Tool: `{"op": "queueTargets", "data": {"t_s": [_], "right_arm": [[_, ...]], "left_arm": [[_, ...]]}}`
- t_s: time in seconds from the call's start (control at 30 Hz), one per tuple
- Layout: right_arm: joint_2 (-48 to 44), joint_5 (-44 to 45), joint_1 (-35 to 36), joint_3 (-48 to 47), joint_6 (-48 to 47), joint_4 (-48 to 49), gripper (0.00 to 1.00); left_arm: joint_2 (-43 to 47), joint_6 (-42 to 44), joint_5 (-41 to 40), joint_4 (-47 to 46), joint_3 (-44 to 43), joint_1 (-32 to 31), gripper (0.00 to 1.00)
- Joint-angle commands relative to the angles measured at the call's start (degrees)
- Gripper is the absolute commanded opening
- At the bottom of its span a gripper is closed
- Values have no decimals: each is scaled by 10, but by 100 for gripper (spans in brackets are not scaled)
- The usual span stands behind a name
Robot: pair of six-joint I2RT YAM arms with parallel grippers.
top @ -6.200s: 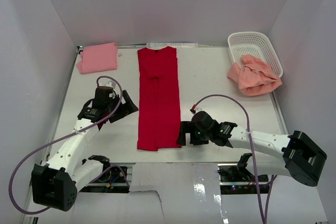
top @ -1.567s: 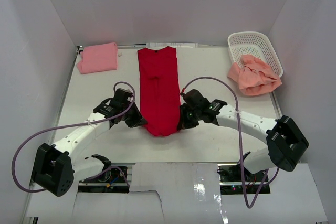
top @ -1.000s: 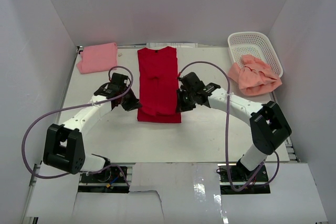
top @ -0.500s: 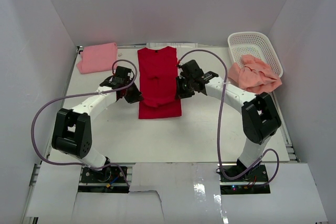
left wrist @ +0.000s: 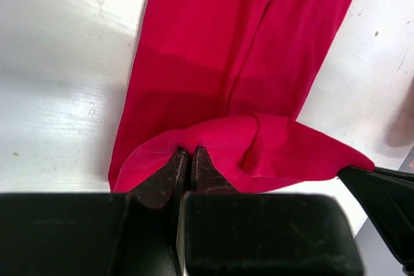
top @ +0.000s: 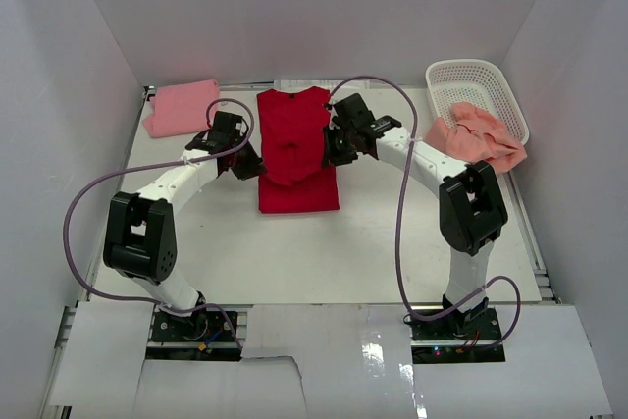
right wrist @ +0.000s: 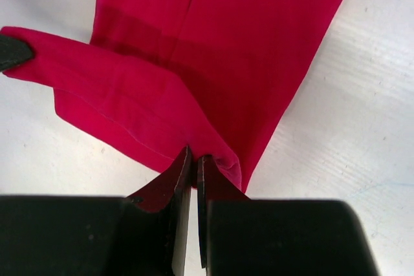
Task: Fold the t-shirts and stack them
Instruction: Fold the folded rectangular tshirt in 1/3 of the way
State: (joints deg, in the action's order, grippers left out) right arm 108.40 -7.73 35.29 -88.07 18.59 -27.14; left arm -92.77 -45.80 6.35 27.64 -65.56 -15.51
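Your left gripper (top: pixel 251 166) is clenched on one corner of the red t-shirt's (top: pixel 297 156) near hem, and your right gripper (top: pixel 331 151) pinches the opposite corner. Both wrist views show the fingers closed on lifted cloth, with the hem carried over the shirt's flat far part. From above, the red t-shirt lies mid-table (top: pixel 343 252), reaching toward 12 o'clock. The pink t-shirt (top: pixel 182 108) sits folded at 10 o'clock, and the salmon t-shirt (top: pixel 476 139) is bunched at the white basket's (top: pixel 478 68) near edge, at 2 o'clock.
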Motion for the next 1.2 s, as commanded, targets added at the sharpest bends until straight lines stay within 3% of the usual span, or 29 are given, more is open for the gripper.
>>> {"op": "queueTargets", "data": {"t_s": [0.0, 0.2, 1.17], "right_arm": [[15, -3, -9, -55, -17, -11, 8], [56, -11, -18, -110, -26, -31, 8], [146, -42, -51, -192, -42, -31, 8]], "left_arm": [[-2, 9, -7, -11, -36, 7, 0], [-29, 9, -3, -14, -62, 9, 0], [-105, 7, 5, -23, -116, 18, 0]]}}
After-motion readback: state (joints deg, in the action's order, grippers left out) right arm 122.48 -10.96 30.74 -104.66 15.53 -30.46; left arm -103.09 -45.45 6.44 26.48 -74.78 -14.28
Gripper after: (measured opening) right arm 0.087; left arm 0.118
